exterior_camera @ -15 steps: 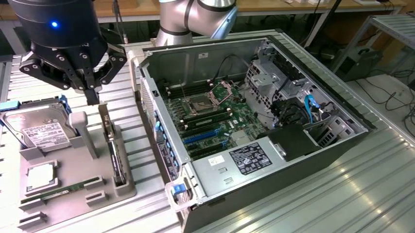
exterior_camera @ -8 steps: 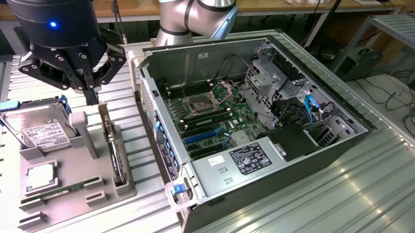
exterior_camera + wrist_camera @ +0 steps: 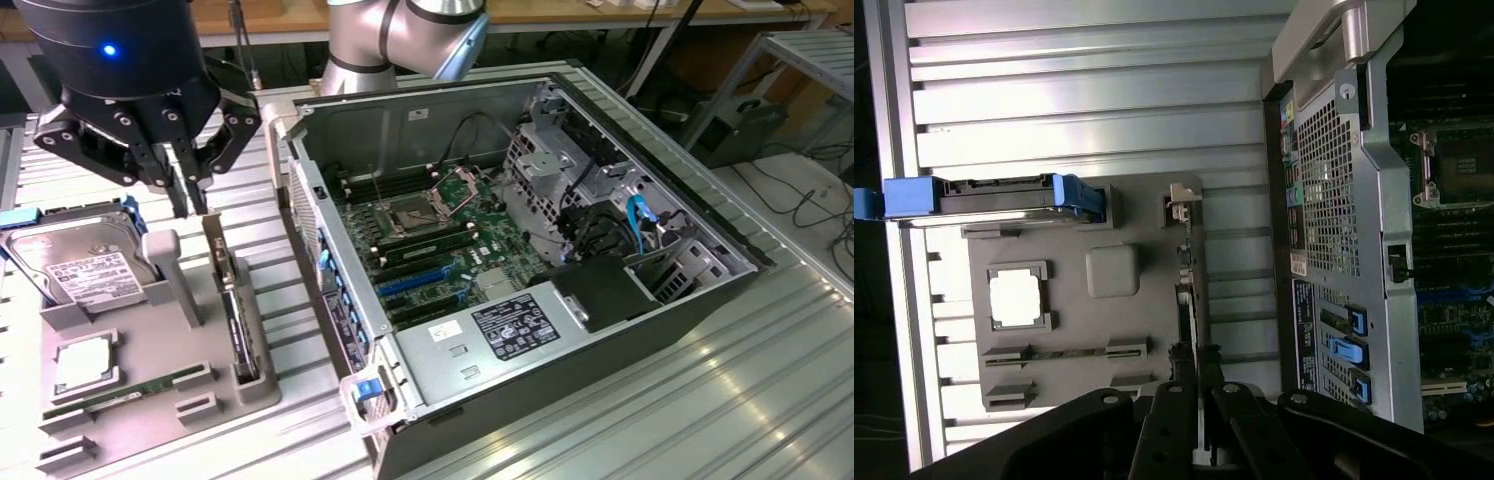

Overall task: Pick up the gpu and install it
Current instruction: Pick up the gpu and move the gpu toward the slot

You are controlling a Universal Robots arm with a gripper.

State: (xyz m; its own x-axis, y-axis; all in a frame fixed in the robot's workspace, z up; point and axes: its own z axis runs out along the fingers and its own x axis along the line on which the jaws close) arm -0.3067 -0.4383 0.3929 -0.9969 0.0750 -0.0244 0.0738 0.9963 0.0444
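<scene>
Gripper (image 3: 190,205), black, fingers clenched on nothing, hovers over thin dark gpu (image 3: 238,310) with silver bracket, standing on edge in grey plastic parts tray (image 3: 160,345) at 9 o'clock of open black PC case (image 3: 601,400): pickup and install both outstanding.

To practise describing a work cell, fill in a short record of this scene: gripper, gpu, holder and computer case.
gripper: shut, hanging over the grey holder close to the gpu
gpu: standing on edge in a holder slot, not yet installed
grey holder: also carries a hard drive, a processor chip and a memory stick
computer case: open, motherboard exposed, on the exterior view's right of the holder
</scene>
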